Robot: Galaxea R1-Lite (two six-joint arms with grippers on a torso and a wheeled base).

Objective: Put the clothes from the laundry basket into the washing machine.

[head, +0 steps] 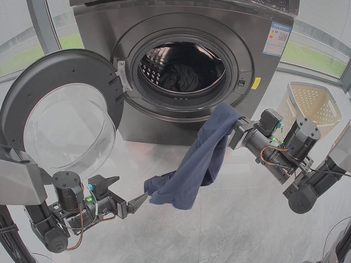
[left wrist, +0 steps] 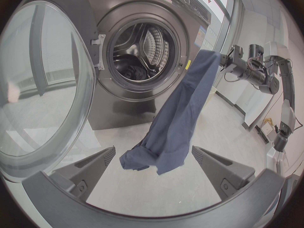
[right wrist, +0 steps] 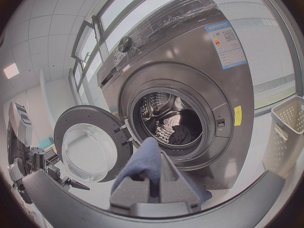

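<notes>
A navy blue garment [head: 197, 161] hangs from my right gripper [head: 234, 124], which is shut on its top end just below and right of the washing machine's open port [head: 182, 70]. In the right wrist view the cloth [right wrist: 142, 162] is pinched between the closed fingers [right wrist: 172, 178]. The garment's lower end [left wrist: 152, 155] dangles near the floor, right at my left gripper [head: 129, 191], whose fingers stand wide open on either side of it [left wrist: 152, 149]. A dark piece of clothing [head: 181, 78] lies inside the drum.
The round glass door [head: 62, 121] stands swung open at the left, close above my left arm. A beige laundry basket [head: 314, 99] sits on the floor to the right of the machine [head: 182, 19], behind my right arm. Pale tile floor [head: 219, 223] lies in front.
</notes>
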